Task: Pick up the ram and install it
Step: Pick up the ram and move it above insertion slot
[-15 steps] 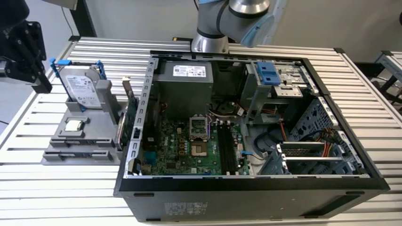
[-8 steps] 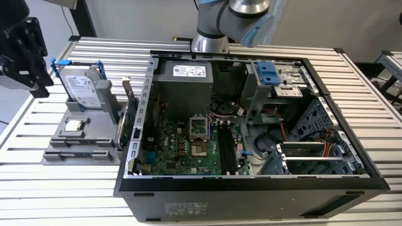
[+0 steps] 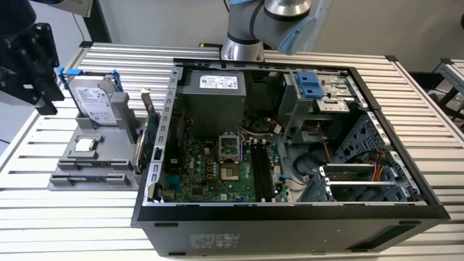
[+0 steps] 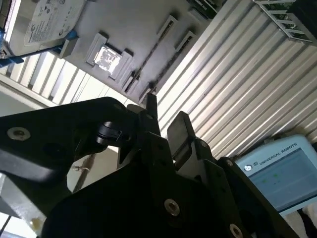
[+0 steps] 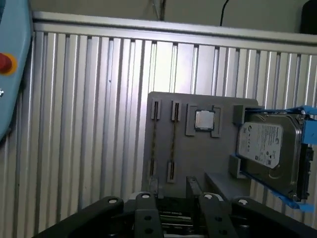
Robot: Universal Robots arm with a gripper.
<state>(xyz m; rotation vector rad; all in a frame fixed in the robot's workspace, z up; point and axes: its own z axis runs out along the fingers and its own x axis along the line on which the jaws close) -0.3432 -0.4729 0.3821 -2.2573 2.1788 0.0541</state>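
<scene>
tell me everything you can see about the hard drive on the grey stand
The hard drive is a silver metal block with a white printed label on its broad face and blue plastic rails around it. It stands on edge, slightly tilted, slotted into the grey holder, on the exterior view's left of the open computer case. A processor chip lies in the holder beside it. Only the holder touches it.

High exterior; both wrist views near fixture

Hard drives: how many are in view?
1: the hard drive sits in the gray holder, at the exterior view's left of the computer case. Others may hide inside.
</scene>
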